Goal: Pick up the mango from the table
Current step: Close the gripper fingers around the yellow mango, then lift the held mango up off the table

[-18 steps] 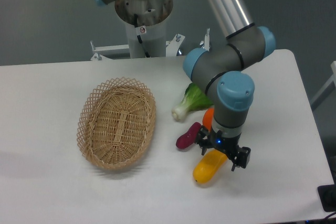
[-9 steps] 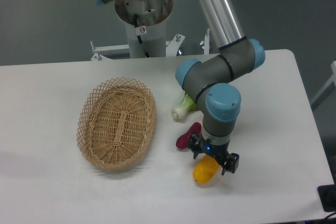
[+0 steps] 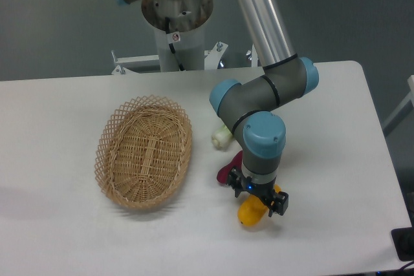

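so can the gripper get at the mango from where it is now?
Probably yes. The gripper sits directly over the mango; only the purple sweet potato lies close by, off to one side.

Pincer (image 3: 257, 196) low over the mango (image 3: 251, 212) on the table (image 3: 58, 224), wicker basket (image 3: 143, 152) well left.

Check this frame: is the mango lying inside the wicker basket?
No, the mango lies on the white table, right of the basket, under the gripper.

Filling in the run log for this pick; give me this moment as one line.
phase: descending on mango | gripper: over mango, jaw state unclear | mango: on table | sweet potato: beside | basket: empty
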Robot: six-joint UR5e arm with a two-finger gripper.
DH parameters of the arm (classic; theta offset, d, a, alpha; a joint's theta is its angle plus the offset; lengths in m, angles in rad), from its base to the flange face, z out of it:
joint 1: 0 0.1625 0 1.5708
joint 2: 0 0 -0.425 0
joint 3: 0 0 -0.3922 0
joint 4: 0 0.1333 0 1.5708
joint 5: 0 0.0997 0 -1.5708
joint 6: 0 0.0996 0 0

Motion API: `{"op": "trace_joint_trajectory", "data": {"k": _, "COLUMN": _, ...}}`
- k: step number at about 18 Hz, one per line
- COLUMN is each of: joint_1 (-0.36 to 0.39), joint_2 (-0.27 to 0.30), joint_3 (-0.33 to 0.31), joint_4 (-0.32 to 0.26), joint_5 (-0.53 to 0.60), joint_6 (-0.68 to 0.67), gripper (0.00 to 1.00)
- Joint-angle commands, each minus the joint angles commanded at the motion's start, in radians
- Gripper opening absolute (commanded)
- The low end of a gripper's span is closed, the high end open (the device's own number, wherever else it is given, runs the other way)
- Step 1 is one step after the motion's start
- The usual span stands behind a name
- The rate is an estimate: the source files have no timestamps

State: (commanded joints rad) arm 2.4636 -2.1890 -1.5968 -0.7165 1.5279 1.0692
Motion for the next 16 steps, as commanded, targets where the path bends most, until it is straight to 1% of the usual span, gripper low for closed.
{"op": "trace_joint_trajectory", "data": {"k": 1, "joint_1": -0.002, "joint_2": 0.0, "joint_3": 0.0, "joint_4": 0.0, "joint_5": 0.0, "joint_6": -0.003, "gripper": 0.73}}
{"op": "trace_joint_trajectory", "data": {"k": 2, "joint_1": -0.002, "joint_2": 0.002, "joint_3": 0.0, "joint_4": 0.0, "joint_5": 0.0, "joint_6": -0.003, "gripper": 0.66}}
{"op": "trace_joint_trajectory", "data": {"k": 3, "joint_1": -0.002, "joint_2": 0.002, "joint_3": 0.0, "joint_4": 0.002, "joint_5": 0.0, "joint_6": -0.005, "gripper": 0.66}}
{"op": "trace_joint_trajectory", "data": {"k": 4, "joint_1": 0.0, "joint_2": 0.003, "joint_3": 0.0, "joint_4": 0.002, "joint_5": 0.0, "joint_6": -0.005, "gripper": 0.62}}
{"op": "trace_joint_trajectory", "data": {"k": 7, "joint_1": 0.0, "joint_2": 0.009, "joint_3": 0.002, "joint_4": 0.002, "joint_5": 0.0, "joint_6": -0.005, "gripper": 0.55}}
{"op": "trace_joint_trajectory", "data": {"k": 10, "joint_1": 0.0, "joint_2": 0.014, "joint_3": 0.006, "joint_4": 0.002, "joint_5": 0.0, "joint_6": -0.005, "gripper": 0.51}}
{"op": "trace_joint_trajectory", "data": {"k": 12, "joint_1": 0.0, "joint_2": 0.021, "joint_3": 0.008, "joint_4": 0.0, "joint_5": 0.0, "joint_6": 0.003, "gripper": 0.51}}
{"op": "trace_joint_trajectory", "data": {"k": 14, "joint_1": 0.003, "joint_2": 0.034, "joint_3": 0.009, "joint_4": 0.0, "joint_5": -0.002, "joint_6": 0.008, "gripper": 0.51}}
{"op": "trace_joint_trajectory", "data": {"k": 16, "joint_1": 0.009, "joint_2": 0.064, "joint_3": 0.011, "joint_4": 0.002, "joint_5": -0.005, "joint_6": 0.008, "gripper": 0.51}}
